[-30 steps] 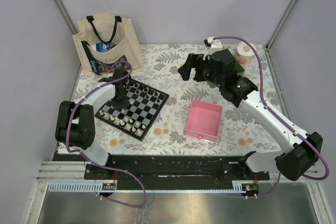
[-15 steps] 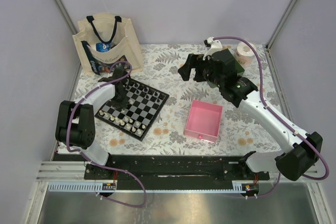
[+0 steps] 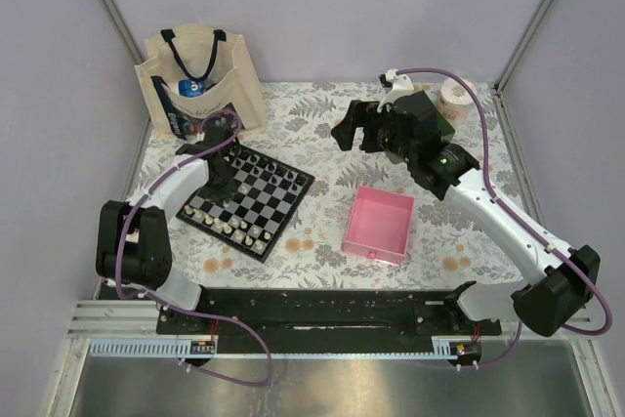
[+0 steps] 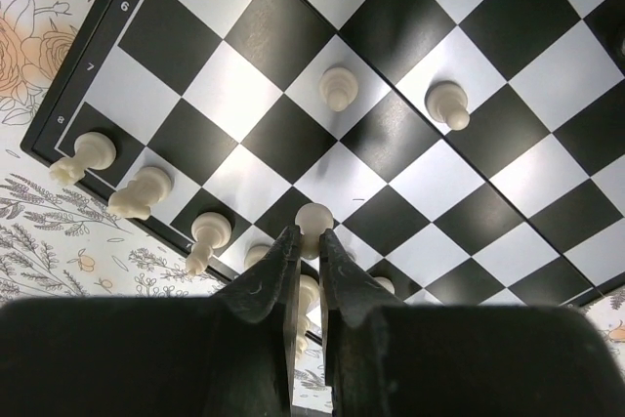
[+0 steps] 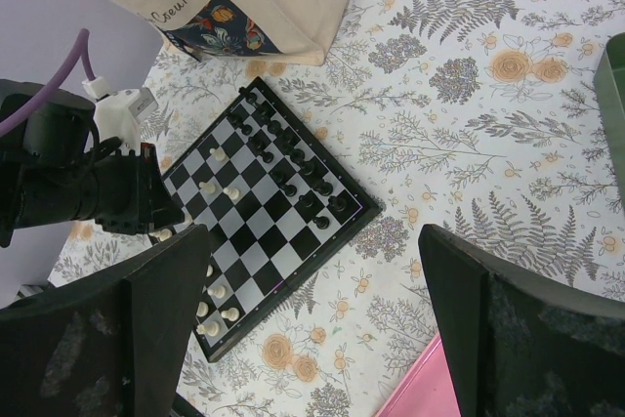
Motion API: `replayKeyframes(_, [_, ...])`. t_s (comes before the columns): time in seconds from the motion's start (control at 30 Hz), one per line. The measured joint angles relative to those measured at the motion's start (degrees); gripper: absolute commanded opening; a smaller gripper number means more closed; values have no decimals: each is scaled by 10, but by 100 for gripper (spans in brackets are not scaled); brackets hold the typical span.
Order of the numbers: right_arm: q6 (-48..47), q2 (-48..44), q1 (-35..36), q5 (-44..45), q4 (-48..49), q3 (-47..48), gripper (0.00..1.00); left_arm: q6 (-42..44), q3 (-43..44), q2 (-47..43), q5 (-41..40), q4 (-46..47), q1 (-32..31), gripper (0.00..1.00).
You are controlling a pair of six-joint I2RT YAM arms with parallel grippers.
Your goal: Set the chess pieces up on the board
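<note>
The board point(image 3: 278, 204) lies on the left half of the table, with black chess pieces point(image 5: 293, 168) along its far side and cream-white ones point(image 3: 239, 229) along its near side. My left gripper point(image 3: 217, 179) hangs over the white side. In the left wrist view it point(image 4: 308, 233) is shut on a cream-white pawn point(image 4: 313, 218), whose round base shows beyond the tips while its head is hidden. Three white pawns point(image 4: 339, 88) point(image 4: 447, 104) stand further out on the board. My right gripper point(image 3: 356, 129) point(image 5: 314, 236) is open and empty, high above the table's middle.
A pink tray point(image 3: 379, 225) sits right of the board. A cloth tote bag point(image 3: 200, 80) stands at the back left. A green tray point(image 5: 615, 95) and a pale roll point(image 3: 454, 95) are at the back right, partly under the right arm. Grey walls enclose the table.
The left gripper has closed on the white pawn, and the left arm's elbow has swung outward to the left. The right arm has not moved.
</note>
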Motion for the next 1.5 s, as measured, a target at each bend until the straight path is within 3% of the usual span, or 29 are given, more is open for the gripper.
replayKeyframes(1.5, [-6,-1,-3,1,0,-9,99,6,-1,33,-14,-34,-21,3])
